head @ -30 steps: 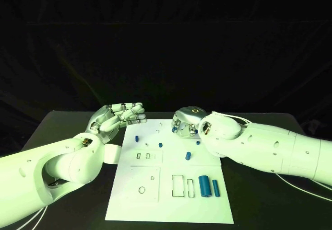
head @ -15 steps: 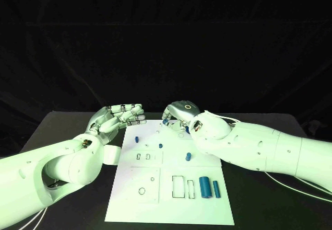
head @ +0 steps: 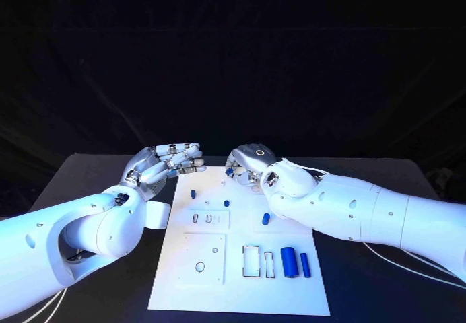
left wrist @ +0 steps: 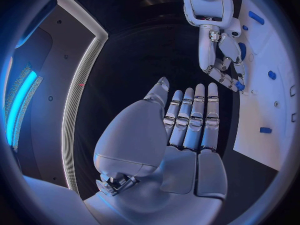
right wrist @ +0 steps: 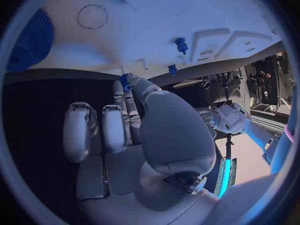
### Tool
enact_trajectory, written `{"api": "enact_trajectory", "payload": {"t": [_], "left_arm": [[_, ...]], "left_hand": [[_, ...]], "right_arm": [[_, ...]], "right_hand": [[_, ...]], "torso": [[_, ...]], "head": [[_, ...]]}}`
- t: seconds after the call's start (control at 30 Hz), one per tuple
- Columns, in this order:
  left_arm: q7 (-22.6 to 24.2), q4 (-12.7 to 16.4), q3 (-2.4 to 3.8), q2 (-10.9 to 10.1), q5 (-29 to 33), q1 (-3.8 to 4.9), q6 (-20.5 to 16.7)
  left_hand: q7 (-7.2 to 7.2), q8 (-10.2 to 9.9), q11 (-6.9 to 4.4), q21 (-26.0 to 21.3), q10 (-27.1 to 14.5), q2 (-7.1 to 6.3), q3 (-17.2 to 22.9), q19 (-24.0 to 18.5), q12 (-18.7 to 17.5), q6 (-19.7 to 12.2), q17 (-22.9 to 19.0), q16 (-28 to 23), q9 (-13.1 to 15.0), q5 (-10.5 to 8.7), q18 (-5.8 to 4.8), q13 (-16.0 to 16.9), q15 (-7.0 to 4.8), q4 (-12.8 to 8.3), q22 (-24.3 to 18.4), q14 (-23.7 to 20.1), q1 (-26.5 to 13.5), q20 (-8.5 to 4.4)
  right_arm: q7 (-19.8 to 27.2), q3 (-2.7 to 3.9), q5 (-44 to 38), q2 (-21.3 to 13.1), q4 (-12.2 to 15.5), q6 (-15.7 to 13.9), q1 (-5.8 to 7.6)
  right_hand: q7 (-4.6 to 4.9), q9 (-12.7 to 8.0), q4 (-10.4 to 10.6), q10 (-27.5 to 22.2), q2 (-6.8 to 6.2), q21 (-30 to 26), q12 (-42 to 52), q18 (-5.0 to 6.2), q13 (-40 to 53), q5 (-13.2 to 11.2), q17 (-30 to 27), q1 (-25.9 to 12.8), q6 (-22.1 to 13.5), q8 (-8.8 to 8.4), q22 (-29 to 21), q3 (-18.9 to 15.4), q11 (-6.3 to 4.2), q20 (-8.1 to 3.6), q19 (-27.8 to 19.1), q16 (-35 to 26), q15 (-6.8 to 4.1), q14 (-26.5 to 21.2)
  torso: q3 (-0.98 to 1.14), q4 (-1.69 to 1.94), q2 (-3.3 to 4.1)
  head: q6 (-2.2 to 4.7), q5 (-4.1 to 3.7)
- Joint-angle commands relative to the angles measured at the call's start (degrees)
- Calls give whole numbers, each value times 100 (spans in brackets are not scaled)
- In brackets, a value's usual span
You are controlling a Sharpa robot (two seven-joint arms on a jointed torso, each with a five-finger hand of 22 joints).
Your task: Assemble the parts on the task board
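The white task board (head: 233,289) lies in the middle of the black table. Two small blue pegs (head: 192,194) (head: 226,202) stand on its far half, and a third (head: 265,218) is near the middle. A thick blue cylinder (head: 287,261) and a thin one (head: 304,264) lie at the near right. My right hand (head: 248,165) hovers over the board's far edge, pinching a small blue part (right wrist: 127,80) at its fingertips; the same part (left wrist: 239,85) appears in the left wrist view. My left hand (head: 165,165) is raised beside the board's far left corner, palm bare, holding nothing.
Rectangular and round recesses (head: 250,261) mark the board's near half. My right forearm (head: 359,212) crosses above the board's right edge. Black table (head: 87,182) surrounds the board.
My right hand has shifted left toward the board's far edge and my left hand. The left hand has stayed put.
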Motion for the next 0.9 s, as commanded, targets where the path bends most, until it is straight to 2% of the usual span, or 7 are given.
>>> {"api": "enact_trajectory", "payload": {"t": [0.03, 0.1, 0.23, 0.4, 0.9], "left_arm": [[35, 15, 5, 12, 9, 23, 88], [36, 16, 5, 13, 9, 34, 89], [37, 21, 5, 14, 9, 49, 88], [34, 21, 5, 13, 9, 64, 90], [1, 28, 5, 9, 9, 103, 126]], "left_hand": [[49, -28, 47, 23, -1, 0, 17, 43, -33, 4, -9, -23, -6, 2, 24, -3, 4, 6, -7, 54, -50, -5], [49, -28, 47, 23, -1, 0, 17, 43, -33, 4, -9, -23, -6, 2, 24, -3, 4, 6, -7, 54, -50, -5], [49, -28, 47, 23, -1, 0, 17, 43, -33, 4, -9, -23, -6, 2, 24, -3, 4, 6, -7, 54, -50, -5], [49, -28, 47, 23, -1, 0, 17, 43, -33, 4, -9, -23, -6, 2, 24, -3, 4, 6, -7, 54, -50, -5], [50, -36, 48, 23, -4, -5, 21, 41, -42, 2, -9, -31, -6, 1, 24, -3, 4, -2, -9, 56, -46, -5]], "right_arm": [[-13, 3, 10, 29, -45, -19, -9], [-39, 3, 3, 50, -84, -4, -11], [-99, 3, -28, 90, -143, -18, -15], [-146, 4, -57, 132, -188, -50, -17], [-230, 5, -54, 236, -315, 125, -22]], "right_hand": [[10, 164, 60, 81, -3, 22, 9, -44, -5, 5, 9, -24, 33, 12, 5, 90, -30, 1, 21, 22, -29, 242], [9, 167, 64, 80, -10, 23, 6, -44, -4, 5, 7, -34, 31, 11, 6, 94, -30, 2, 20, 22, -28, 241], [10, 170, 68, 78, -18, 28, 3, -46, -4, 3, -1, -45, 27, 8, 14, 97, -28, 3, 22, 19, -27, 240], [10, 171, 70, 78, -19, 38, 2, -49, -4, 3, 7, -47, 27, 8, 31, 99, -29, 3, 29, 24, -27, 241], [8, 190, 91, 71, -50, 57, -11, -53, -2, -56, 23, -94, 14, -2, 63, 122, -26, 7, 36, 39, -24, 243]], "torso": [[-4, 9, 10], [-9, 14, 12], [-1, 11, 17], [-4, 13, 18], [-6, 15, 27]], "head": [[4, -2], [5, -8], [9, -9], [11, -6], [-22, -4]]}}
